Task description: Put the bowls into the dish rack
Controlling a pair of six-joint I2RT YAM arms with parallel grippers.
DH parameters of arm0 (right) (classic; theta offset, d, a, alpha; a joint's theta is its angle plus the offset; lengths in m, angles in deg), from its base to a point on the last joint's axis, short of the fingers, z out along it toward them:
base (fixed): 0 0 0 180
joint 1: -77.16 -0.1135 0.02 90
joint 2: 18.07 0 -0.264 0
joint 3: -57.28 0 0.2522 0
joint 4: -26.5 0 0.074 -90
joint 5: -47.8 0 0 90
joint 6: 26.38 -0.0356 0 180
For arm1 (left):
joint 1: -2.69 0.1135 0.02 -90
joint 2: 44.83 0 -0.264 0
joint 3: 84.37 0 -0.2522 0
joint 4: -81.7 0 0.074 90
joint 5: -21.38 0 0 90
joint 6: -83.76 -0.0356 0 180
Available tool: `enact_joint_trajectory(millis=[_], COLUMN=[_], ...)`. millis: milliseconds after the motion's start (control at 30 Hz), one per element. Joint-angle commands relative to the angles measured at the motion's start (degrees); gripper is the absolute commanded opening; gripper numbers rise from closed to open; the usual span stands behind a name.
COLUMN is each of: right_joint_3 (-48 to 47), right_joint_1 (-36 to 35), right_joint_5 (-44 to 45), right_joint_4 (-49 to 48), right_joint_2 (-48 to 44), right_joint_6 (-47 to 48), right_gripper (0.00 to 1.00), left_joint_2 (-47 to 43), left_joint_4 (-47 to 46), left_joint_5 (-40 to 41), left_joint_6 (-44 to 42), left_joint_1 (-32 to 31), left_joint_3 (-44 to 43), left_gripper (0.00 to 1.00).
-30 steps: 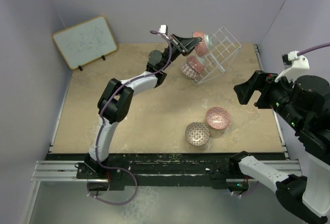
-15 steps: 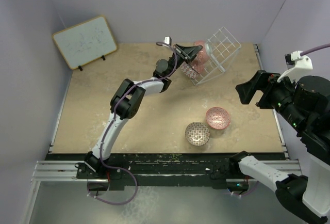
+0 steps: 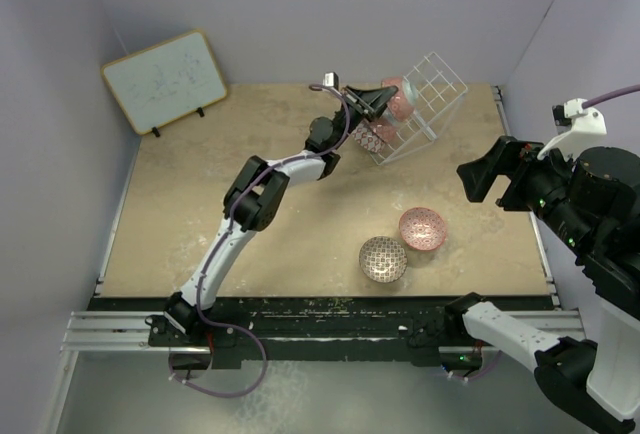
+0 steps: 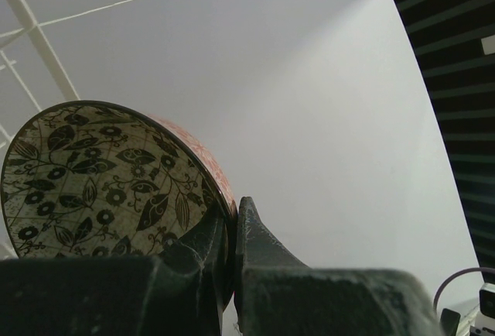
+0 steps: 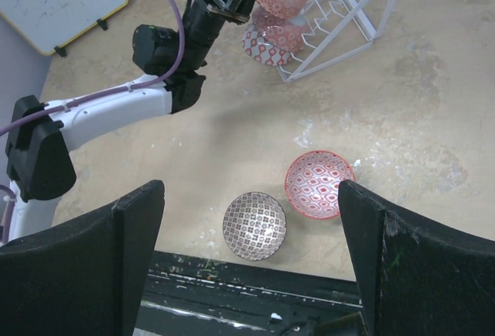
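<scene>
My left gripper (image 3: 376, 100) is shut on the rim of a bowl (image 4: 100, 173) with a black leaf pattern inside and a red outside. It holds that bowl (image 3: 400, 101) on edge against the white wire dish rack (image 3: 440, 82), whose rods (image 4: 37, 40) show at the wrist view's left. Two more bowls (image 5: 272, 38) stand in the rack below it. On the table lie a brownish-grey lattice bowl (image 3: 383, 258) and a pink bowl (image 3: 422, 228). My right gripper (image 5: 251, 189) hangs open high above those two, holding nothing.
A wood-framed whiteboard (image 3: 165, 79) leans at the back left. The left arm (image 3: 250, 194) stretches diagonally across the table toward the rack. The black front rail (image 3: 330, 314) runs just near the lattice bowl. Walls close in on the left, back and right.
The left arm has stretched further right toward the rack, carrying its bowl down among the rack's rods. The right arm and the two bowls on the table have not moved.
</scene>
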Motion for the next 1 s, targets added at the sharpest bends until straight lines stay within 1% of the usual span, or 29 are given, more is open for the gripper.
enact_joint_trajectory(millis=[0, 267, 700, 967], right_joint_3=[-1.4, -0.7, -0.2, 0.4], right_joint_1=[-0.1, -0.1, -0.1, -0.1], right_joint_5=[1.5, 1.4, 1.5, 1.3], right_joint_4=[-0.3, -0.3, -0.3, -0.2], right_joint_2=[0.4, -0.1, -0.3, -0.4], right_joint_6=[0.0, -0.3, -0.4, -0.6], right_gripper=[0.95, 0.95, 0.95, 0.95], left_joint_2=[0.5, 1.5, 5.3, 5.4], left_joint_4=[-4.8, -4.8, -5.6, -5.3], left_joint_5=[1.7, 3.4, 6.9, 8.6], left_joint_6=[2.1, 3.8, 7.5, 8.2], left_joint_1=[-0.1, -0.1, 0.2, 0.5], left_joint_3=[-4.1, -2.4, -2.3, -1.4], left_gripper=[0.00, 0.00, 0.00, 0.00])
